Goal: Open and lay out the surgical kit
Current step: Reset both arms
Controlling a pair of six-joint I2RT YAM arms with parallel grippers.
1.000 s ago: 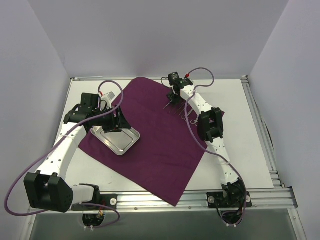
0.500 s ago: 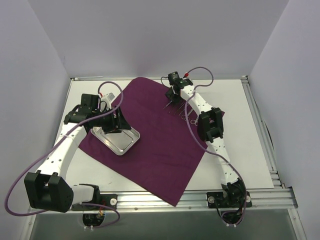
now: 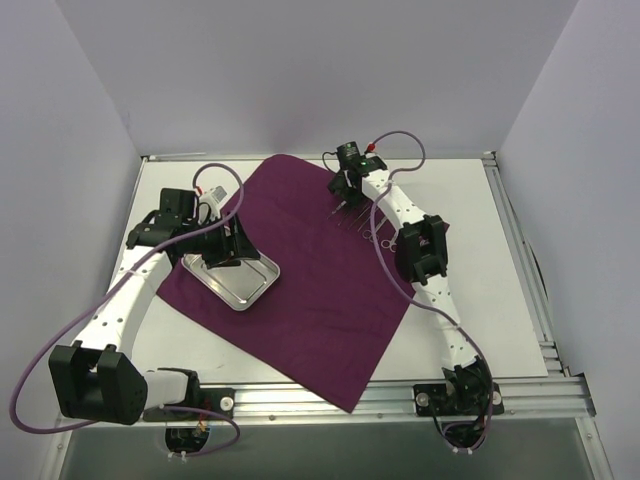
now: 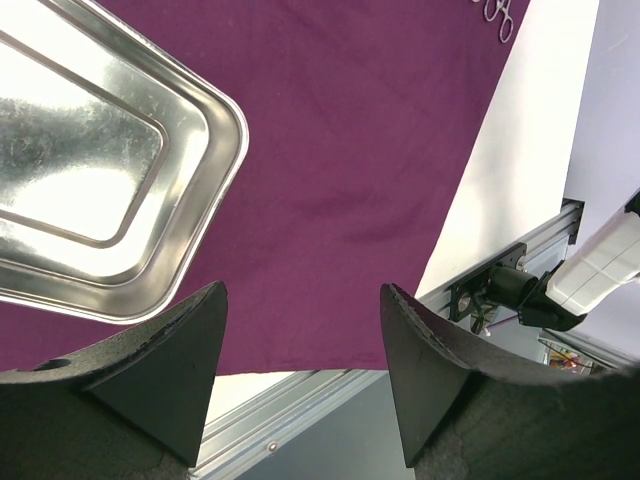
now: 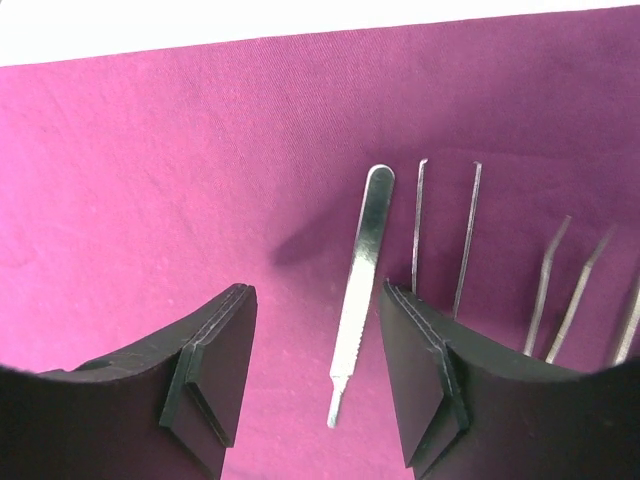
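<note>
The right gripper [image 5: 314, 325] is about half open and holds nothing. It hovers low over the cloth wrap [image 3: 320, 290], its jaws standing either side of a flat steel handle [image 5: 361, 262] that lies free on the fabric. Just beside that handle, toward the right of the wrist view, lie a straight two-pronged instrument [image 5: 442, 232] and two curved-tipped ones [image 5: 562, 282], all side by side in a rough row and none of them touched by the fingers.

The left gripper [image 4: 300, 345] is spread wider and also empty. It hangs above bare cloth, with the steel tray [image 4: 222, 140] just to one side and clear of both fingers. The tray sits upright on the cloth near its left corner and has nothing in it.

In the overhead view the wrap is unfolded and lies flat across the table [image 3: 490, 280], one corner reaching the near rail. The instruments [image 3: 362, 228] sit on its far right part, well apart from the tray.

The task looks partly done: wrap opened, tray out, tools still bunched together. What remains is probably straightening or spacing the tools.
</note>
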